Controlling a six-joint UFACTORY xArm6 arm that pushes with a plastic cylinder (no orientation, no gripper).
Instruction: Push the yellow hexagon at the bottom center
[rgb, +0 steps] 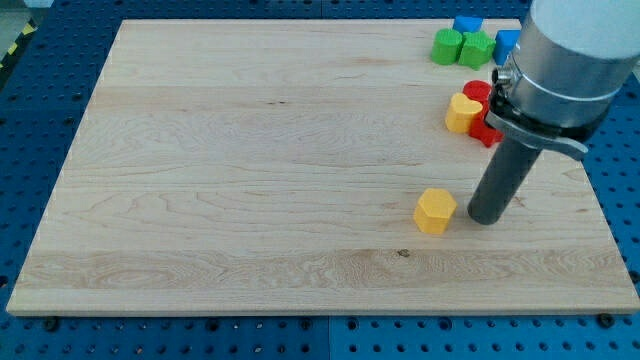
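Note:
A yellow hexagon lies on the wooden board, right of centre and toward the view's bottom. My tip rests on the board just to the view's right of the hexagon, with a small gap between them. The dark rod rises from it to the grey arm body at the view's top right.
A cluster of blocks sits at the view's top right: a yellow heart, red blocks partly hidden behind the rod, two green blocks, and blue blocks near the board's top edge. A blue pegboard table surrounds the board.

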